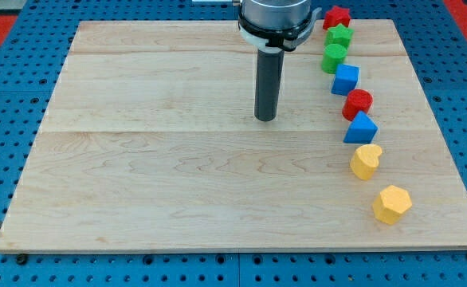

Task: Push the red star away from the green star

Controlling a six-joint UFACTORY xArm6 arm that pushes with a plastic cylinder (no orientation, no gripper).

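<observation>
The red star (337, 16) lies at the view's top right, at the board's far edge. The green star (339, 35) sits just below it, touching or nearly touching. My tip (265, 118) rests on the board well to the left of and below both stars, about a hundred pixels from the green star. The rod (267, 80) stands upright under the arm's round end.
A curved line of blocks runs down the view's right: a green cylinder (333, 57), a blue cube (345, 79), a red cylinder (358, 102), a blue triangle (361, 127), a yellow heart (366, 160), a yellow hexagon (391, 204). The wooden board (178, 183) lies on a blue pegboard.
</observation>
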